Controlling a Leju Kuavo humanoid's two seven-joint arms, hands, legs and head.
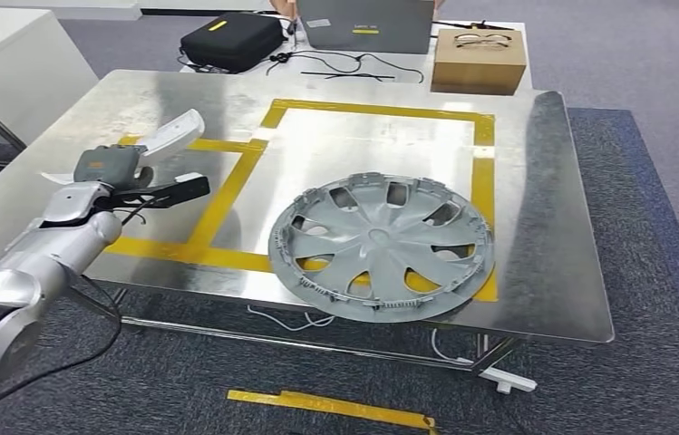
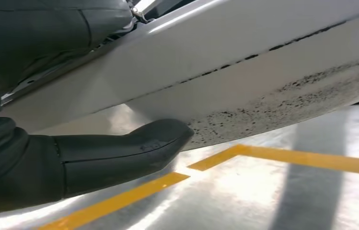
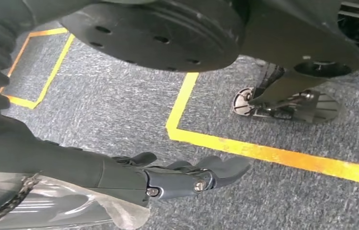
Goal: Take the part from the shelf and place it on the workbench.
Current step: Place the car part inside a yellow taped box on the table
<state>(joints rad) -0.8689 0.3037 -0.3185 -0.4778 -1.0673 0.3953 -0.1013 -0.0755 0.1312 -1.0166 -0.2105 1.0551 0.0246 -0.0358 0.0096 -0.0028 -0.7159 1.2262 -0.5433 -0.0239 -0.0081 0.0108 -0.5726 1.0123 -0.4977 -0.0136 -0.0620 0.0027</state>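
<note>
A long white plastic part (image 1: 170, 132) is held in my left hand (image 1: 113, 177) just above the left side of the steel workbench (image 1: 553, 272). It slants up and away from the hand over the yellow tape lines (image 1: 227, 195). In the left wrist view the white part (image 2: 244, 81) has a speckled underside, and the dark thumb (image 2: 120, 153) presses against its lower edge, close over the shiny tabletop (image 2: 244, 191). My right hand (image 3: 177, 179) hangs beside my body over grey carpet, its fingers stretched out and holding nothing.
A grey wheel cover (image 1: 381, 245) lies on the workbench's front middle, overlapping the yellow tape rectangle. Behind the bench stand a black bag (image 1: 231, 41), a grey laptop (image 1: 367, 23) and a cardboard box (image 1: 479, 59). A white cabinet (image 1: 9, 63) is at far left.
</note>
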